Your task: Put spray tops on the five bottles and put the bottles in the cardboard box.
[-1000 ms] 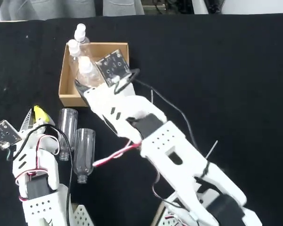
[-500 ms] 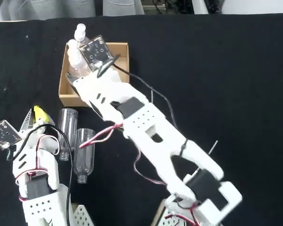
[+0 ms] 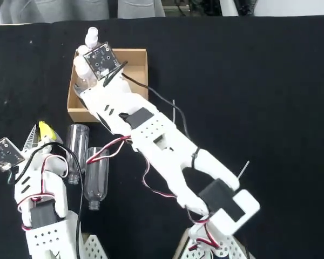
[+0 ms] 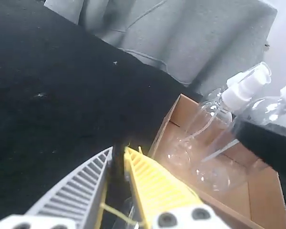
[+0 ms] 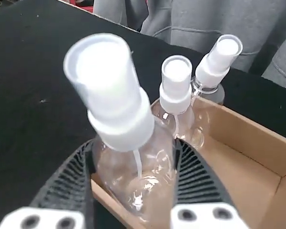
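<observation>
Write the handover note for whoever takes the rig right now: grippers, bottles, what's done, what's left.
Right gripper: shut on a spray-topped bottle, held at the corner of the cardboard box; not released, and I cannot tell if its base is down.
Left gripper: shut, empty, beside two bare bottles lying on the table.
Done: one other topped bottle stands in the box, another outside behind it.
Left: let go of the third in the box, box the one outside, then top and box the two lying ones.
</observation>
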You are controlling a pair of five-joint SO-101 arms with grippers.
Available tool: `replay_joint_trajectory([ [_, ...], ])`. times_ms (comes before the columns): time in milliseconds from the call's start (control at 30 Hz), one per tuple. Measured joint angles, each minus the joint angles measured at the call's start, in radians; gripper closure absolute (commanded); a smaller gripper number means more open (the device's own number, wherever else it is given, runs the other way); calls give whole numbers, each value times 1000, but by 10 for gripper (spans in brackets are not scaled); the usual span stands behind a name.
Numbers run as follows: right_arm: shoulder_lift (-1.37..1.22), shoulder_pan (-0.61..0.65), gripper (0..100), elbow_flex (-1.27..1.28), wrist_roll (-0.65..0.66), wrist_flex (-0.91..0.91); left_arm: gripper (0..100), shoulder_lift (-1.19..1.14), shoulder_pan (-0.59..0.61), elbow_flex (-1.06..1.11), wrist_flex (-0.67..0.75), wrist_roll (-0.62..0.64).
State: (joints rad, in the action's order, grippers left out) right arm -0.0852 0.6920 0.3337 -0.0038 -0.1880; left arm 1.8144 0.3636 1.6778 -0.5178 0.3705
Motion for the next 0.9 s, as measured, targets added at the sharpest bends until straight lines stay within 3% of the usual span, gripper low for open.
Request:
replay_joint_trajectory([
  [300,-86,0,928,-2,-64,95,967,0,0,0,0,0],
  [900,-281,25,927,-127,-112,106,967,0,0,0,0,0],
])
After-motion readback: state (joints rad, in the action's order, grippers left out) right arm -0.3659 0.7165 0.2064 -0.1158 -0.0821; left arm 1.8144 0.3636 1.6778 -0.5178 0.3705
